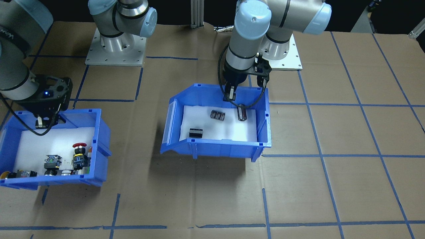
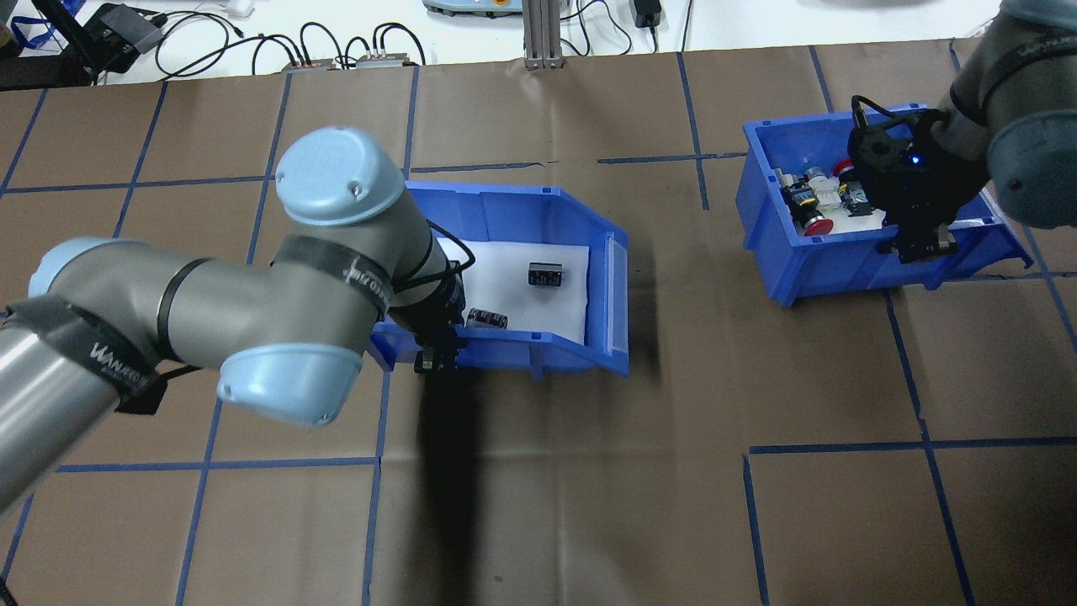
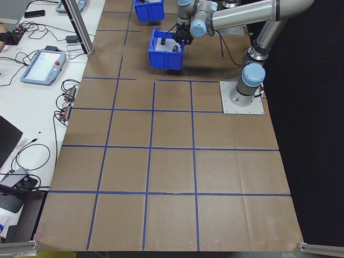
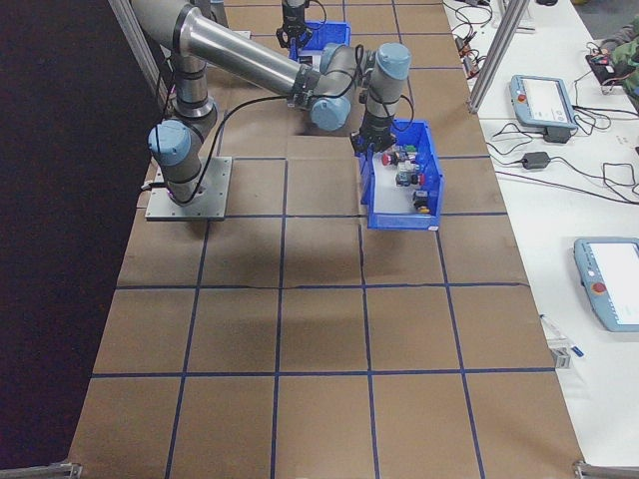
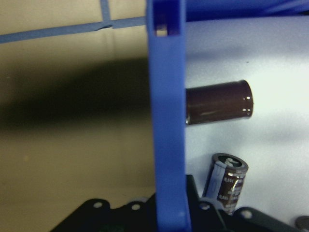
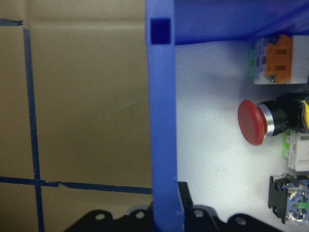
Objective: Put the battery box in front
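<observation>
Battery box: the battery box [image 1: 215,146] sits mid-frame in the front-facing view, a blue bin with a white foam liner [image 1: 219,131]; it casts a dark shadow on the paper below and seems lifted off the table, though I cannot be sure.
Contents: three small dark batteries [image 1: 217,115] lie on the foam, apart from one another; print on their sleeves is too small to read.
Left gripper: the left gripper [image 1: 229,96] is at the box's back wall, upper middle of the front-facing view; in the left wrist view the blue wall runs up from between its fingers, one inside the box and one outside, so it is clamped on that wall.
Right gripper: the right gripper [image 1: 40,124] is at the rim of the switch bin [image 1: 96,146] at the left edge of the front-facing view; the right wrist view shows that bin's wall pinched between its fingers in the same way.
Switch bin contents: a red push-button [image 6: 253,122] and an orange-capped block [image 6: 277,60] lie on white foam.
Writing: the arm sleeve [image 2: 366,282] in the overhead view carries white lettering, only partly legible; a lower band [image 2: 109,358] reads roughly "WANDER".
Table: brown paper table [image 1: 348,186] gridded with blue tape.
</observation>
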Motion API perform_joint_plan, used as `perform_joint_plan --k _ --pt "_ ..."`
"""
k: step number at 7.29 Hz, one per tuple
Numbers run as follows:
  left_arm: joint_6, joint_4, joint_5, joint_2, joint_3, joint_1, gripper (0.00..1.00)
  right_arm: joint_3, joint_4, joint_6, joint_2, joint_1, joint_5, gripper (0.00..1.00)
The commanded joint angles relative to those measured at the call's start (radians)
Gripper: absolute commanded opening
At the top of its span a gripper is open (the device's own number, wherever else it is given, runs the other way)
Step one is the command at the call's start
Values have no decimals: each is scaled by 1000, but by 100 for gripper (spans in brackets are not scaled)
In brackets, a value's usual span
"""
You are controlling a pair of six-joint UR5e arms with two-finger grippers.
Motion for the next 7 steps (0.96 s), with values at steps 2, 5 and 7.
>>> perform_joint_plan --k 2,5,7 --pt "-14 -5 7 -257 289 -8 0 60 -2 -49 -56 -49 -1 8" --pt "-56 6 4 -426 447 -37 0 65 6 -46 -57 -46 -1 8" --pt "-82 11 -1 -462 478 -42 1 66 16 -46 -57 -46 0 9"
